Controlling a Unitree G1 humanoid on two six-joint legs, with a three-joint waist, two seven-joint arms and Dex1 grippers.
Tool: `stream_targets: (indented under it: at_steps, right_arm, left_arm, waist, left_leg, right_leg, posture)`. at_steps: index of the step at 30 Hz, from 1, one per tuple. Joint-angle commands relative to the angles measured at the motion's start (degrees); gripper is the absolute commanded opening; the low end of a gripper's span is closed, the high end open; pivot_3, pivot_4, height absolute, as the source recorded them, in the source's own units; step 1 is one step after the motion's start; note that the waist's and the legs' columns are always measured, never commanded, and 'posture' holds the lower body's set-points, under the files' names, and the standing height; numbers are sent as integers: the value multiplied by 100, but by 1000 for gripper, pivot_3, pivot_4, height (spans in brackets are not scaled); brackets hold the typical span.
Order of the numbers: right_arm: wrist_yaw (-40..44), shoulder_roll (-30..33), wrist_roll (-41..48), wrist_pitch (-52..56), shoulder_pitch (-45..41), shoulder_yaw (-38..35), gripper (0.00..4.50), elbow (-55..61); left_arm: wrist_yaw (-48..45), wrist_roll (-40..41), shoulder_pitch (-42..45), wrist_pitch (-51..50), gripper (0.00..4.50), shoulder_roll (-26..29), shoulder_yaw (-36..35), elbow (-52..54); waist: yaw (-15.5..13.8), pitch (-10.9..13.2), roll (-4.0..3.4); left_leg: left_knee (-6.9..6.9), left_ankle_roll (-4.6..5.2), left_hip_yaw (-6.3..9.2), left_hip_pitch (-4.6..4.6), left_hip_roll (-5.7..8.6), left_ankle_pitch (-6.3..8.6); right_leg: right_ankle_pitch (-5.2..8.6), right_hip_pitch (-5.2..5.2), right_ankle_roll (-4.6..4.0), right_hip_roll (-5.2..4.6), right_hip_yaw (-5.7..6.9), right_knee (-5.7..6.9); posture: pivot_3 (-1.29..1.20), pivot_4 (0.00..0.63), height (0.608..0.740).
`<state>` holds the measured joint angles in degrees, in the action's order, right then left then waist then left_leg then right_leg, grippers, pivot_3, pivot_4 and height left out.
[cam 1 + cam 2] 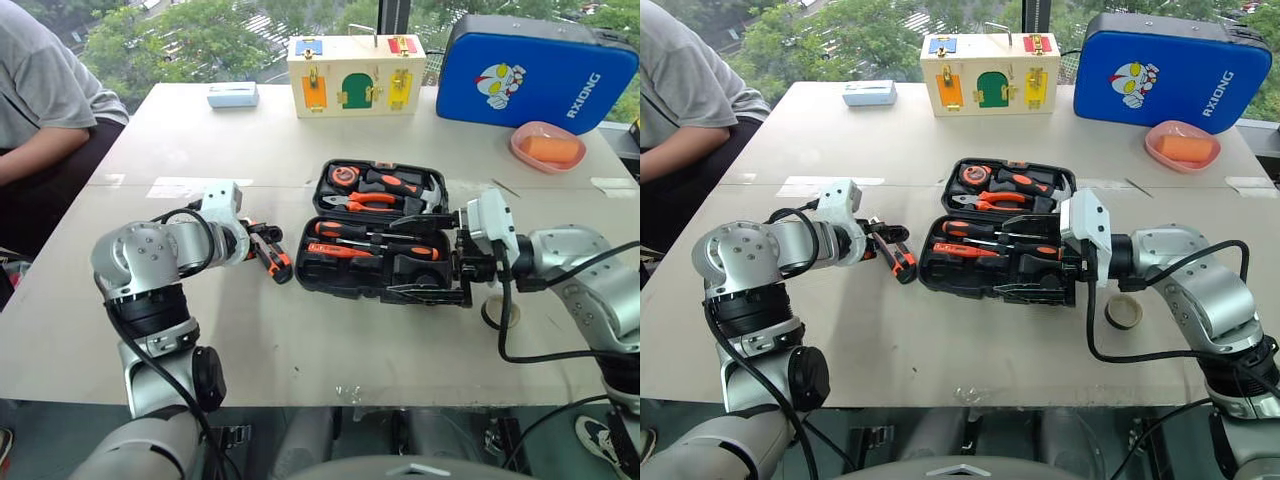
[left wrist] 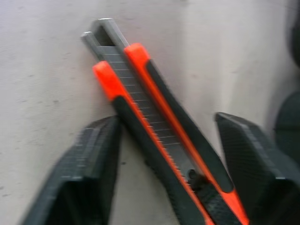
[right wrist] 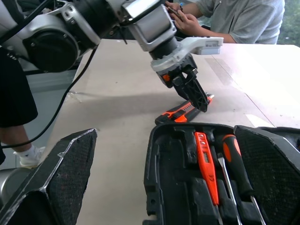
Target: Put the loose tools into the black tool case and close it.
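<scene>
Two screwdrivers (image 1: 375, 246) with black-and-orange handles lie side by side in the front half of the open black tool case (image 1: 375, 232), with a slim all-orange screwdriver (image 3: 206, 164) in a recess next to them. The case is moulded black plastic with shaped recesses. It sits open near the middle of the bench (image 1: 300, 340). Its rear half holds pliers (image 1: 362, 201), a hammer (image 1: 420, 192) and a tape measure (image 1: 344, 176).

The utility knife (image 1: 272, 259) lies flat on the bench just beside the left edge of the case. Its body is black with orange edging, and a grey segmented blade strip runs along its centre.

The left hand (image 3: 193, 91) points down over the knife. Its fingers (image 2: 93, 164) are apart, one on each side of the knife body, and one finger looks to be against the knife.

The right hand (image 1: 440, 258) is at the right end of the case, fingers spread wide and holding nothing. A small beige tape roll (image 1: 1124, 311) lies on the bench near the right arm, outside the case.
</scene>
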<state>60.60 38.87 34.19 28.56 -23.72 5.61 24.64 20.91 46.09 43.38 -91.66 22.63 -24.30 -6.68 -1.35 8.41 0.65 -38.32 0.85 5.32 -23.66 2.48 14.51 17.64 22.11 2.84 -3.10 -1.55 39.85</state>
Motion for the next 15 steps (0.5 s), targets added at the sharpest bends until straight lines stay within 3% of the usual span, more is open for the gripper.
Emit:
stream_targets:
  at_steps: [1,5,8,15]
  right_arm:
    - [-38,30,70,-79,21,-175,4500,281]
    - [-62,75,75,-49,44,-214,4500,318]
    - [-97,123,77,-27,93,-262,4500,348]
    - [-165,282,150,22,322,-410,4500,478]
  left_arm:
    - [-71,-55,88,-84,1858,-174,200,-688]
    - [-378,-96,197,-84,1248,250,379,-880]
    - [-1112,-231,137,-18,155,1077,758,-852]
    - [-4962,-386,16,1157,120,3457,2678,-801]
  waist:
    - [-24,-3,-5]
    - [-40,-5,-8]
    - [24,-5,-7]
    - [287,-1,0]
  left_leg:
    - [0,0,5,0,7,-1]
    - [-2,-4,18,0,17,-4]
    - [1,-6,26,-3,17,-5]
    - [52,-21,30,-13,18,-14]
  right_leg:
    - [-1,-1,2,-3,3,0]
    - [-3,-6,6,-7,9,-1]
    - [-2,-7,6,-6,11,-3]
    - [0,41,2,12,-18,-8]
  posture:
    - [0,150,735]
    - [0,150,735]
    - [0,150,735]
    - [0,150,735]
